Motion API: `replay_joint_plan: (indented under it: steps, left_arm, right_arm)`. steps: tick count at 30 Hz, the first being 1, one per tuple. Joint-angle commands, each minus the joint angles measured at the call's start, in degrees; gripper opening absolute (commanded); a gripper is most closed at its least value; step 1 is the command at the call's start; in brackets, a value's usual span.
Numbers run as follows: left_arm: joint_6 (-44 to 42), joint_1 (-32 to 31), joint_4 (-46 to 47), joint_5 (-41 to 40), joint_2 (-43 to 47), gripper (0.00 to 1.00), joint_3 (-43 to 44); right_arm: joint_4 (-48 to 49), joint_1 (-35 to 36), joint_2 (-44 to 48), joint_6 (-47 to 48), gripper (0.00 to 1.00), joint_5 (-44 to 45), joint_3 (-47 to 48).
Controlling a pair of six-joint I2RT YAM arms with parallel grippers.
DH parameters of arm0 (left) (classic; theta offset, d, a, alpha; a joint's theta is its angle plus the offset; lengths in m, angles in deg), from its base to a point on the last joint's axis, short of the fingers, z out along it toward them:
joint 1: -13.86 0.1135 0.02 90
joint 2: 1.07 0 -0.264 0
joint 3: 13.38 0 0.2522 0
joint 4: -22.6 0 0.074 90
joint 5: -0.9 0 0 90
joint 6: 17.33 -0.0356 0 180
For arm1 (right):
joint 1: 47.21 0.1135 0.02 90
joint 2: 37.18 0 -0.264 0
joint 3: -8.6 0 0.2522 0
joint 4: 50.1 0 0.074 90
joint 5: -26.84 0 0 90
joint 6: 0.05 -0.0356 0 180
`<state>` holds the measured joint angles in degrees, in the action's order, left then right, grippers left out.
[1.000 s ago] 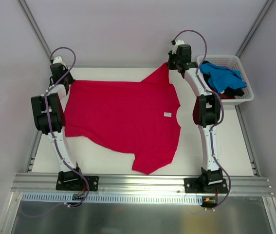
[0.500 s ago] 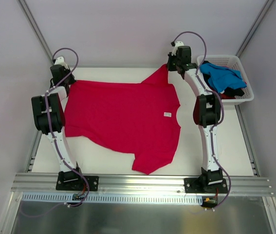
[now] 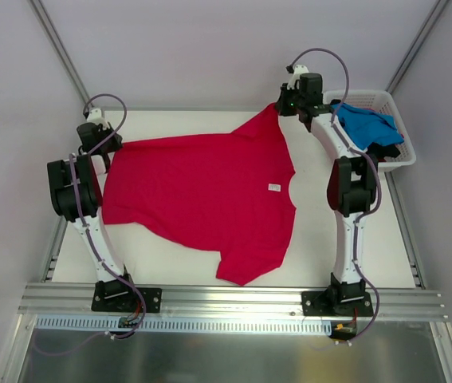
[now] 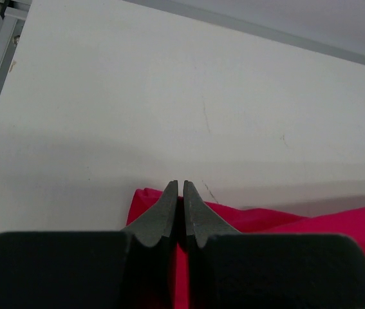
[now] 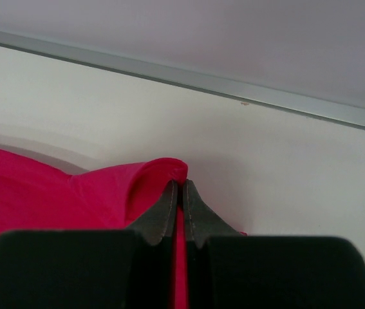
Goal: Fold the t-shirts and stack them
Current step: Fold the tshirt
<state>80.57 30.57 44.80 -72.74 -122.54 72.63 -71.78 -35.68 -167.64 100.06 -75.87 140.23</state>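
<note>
**Change noted.** The red shirt point(image 3: 202, 187) lay spread on the table point(image 3: 321, 231), between the two arms. Over the last second both arms had shifted outward. The left gripper point(image 4: 180, 188) had drawn down toward the table, and the right gripper point(image 5: 181, 187) toward the basket point(image 3: 389, 97). The shirt's far edge still ran bent between them.

**Grip.** Both grippers were clamped tight on red cloth, the left at the far hem corner and the right at the far sleeve tip.

**Judgement.** The shirt was being stretched flat ahead of a fold. No fold had been made, and nothing was stacked.

**Not determinable.**
- From above, the wrists covered the fingertips.
- It could not be told whether the far edge was clear of the table.
- Each wrist view lost the cloth behind the gripper body.
- In the basket, a blue shirt point(image 3: 361, 124) hid most of the dark and red cloth beneath it.
</note>
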Motion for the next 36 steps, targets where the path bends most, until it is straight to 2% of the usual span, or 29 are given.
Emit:
replay_joint_plan:
  steps: [1, 4, 14, 23, 29, 36]
  left_arm:
    - [-2.3, 1.5, 5.8, 5.3, 4.4, 0.0, -0.3]
    - [-4.4, 2.0, 5.7, 7.6, 4.9, 0.0, -1.0]
    - [-7.2, 3.5, 5.7, 13.0, 7.4, 0.0, -3.3]
    - [-13.3, 5.0, 6.9, 16.2, 12.9, 0.0, -10.5]
    - [-17.4, 6.4, 6.7, 21.7, 16.0, 0.0, -14.4]
    - [-23.3, 7.1, 1.8, 24.2, 19.2, 0.0, -17.9]
  right_arm:
    - [3.9, -0.1, 7.0, 0.4, 0.0, -3.5, -3.2]
    - [3.8, -0.1, 10.7, 1.6, 0.0, -6.7, -7.3]
    - [4.4, -0.4, 22.2, 5.5, 0.0, -8.1, -23.4]
    - [5.5, -0.5, 30.7, 5.8, 0.0, -11.5, -36.3]
    - [5.9, -0.5, 35.6, 5.7, 0.0, -11.8, -43.2]
    - [5.6, -0.4, 39.7, 5.4, 0.0, -13.0, -49.6]
